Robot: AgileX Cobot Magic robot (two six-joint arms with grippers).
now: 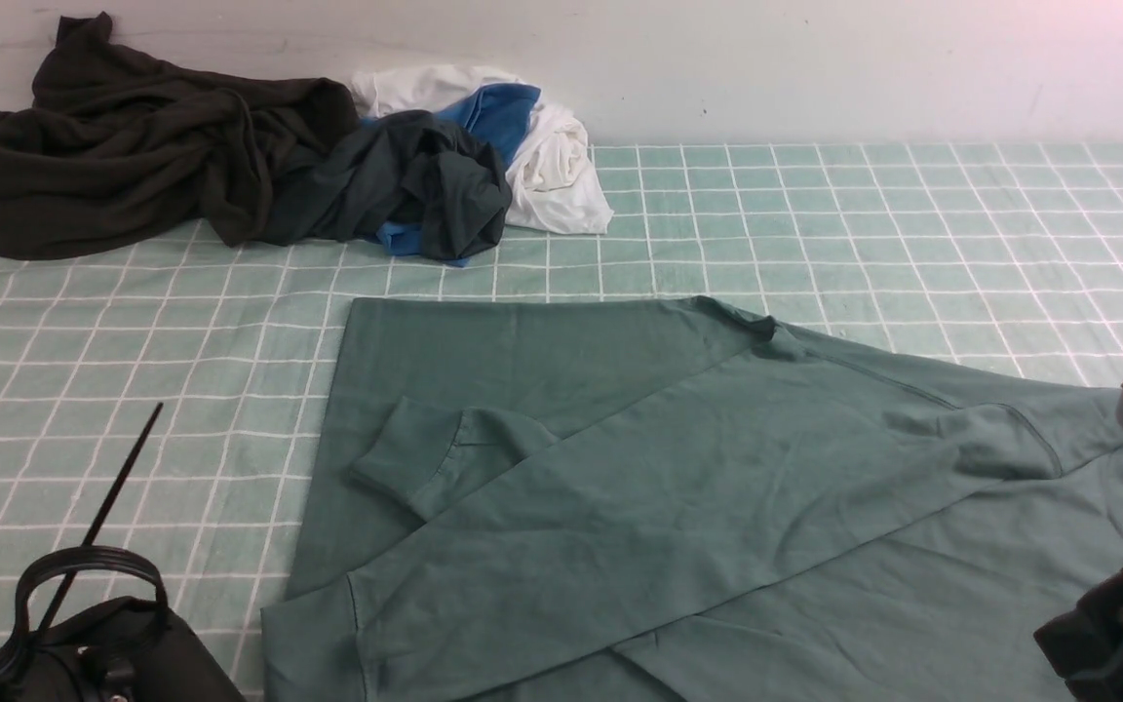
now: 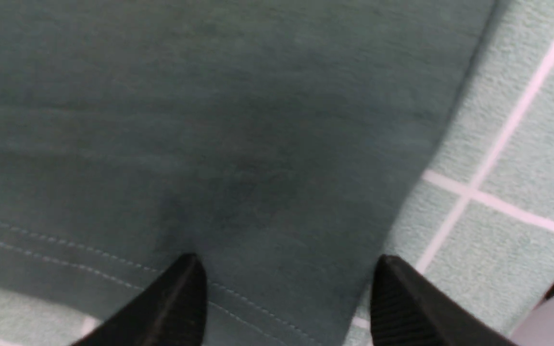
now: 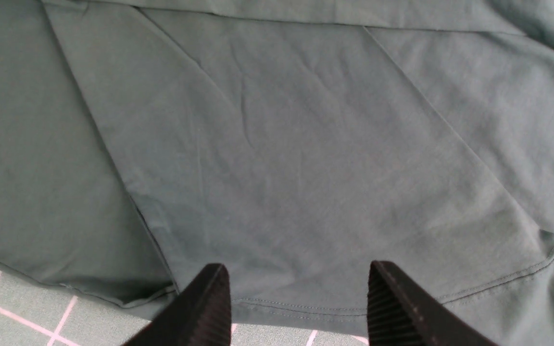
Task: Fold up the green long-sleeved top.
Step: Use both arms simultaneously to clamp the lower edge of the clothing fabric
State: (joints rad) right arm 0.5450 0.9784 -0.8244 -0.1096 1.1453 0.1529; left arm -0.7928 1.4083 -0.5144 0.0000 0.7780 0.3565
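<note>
Left gripper (image 2: 287,262) open, jaws wide apart, nothing between them; it hangs over a stitched hem of the green long-sleeved top (image 1: 620,487), right where the fabric edge meets the checked cover (image 2: 522,202). Right gripper (image 3: 296,266) open too, empty; it hangs well above the top's near edge on the right, with the hem seam just ahead of the fingertips.

The top lies flat on the cover, near and centre to right, and runs out of the front view at the right and near edges. One long sleeve (image 1: 678,507) lies diagonally across the body from the right toward near-left, its cuff (image 1: 313,634) at the near-left corner. A second cuff (image 1: 410,468) sits turned back on the body, left of centre.

Progress, as a judgement: the sleeves look tucked in over the body, so the early step seems done. The body looks spread wide, not yet doubled over; what is left is the main fold or folds and squaring up. The left claw looks placed to pinch the near edge, but no grasp is made yet.

Far left by the wall there is a pile: dark garment (image 1: 133,146), blackish-green garment (image 1: 415,185), white cloth (image 1: 557,171), blue cloth (image 1: 498,112); all are well apart from the top.
</note>
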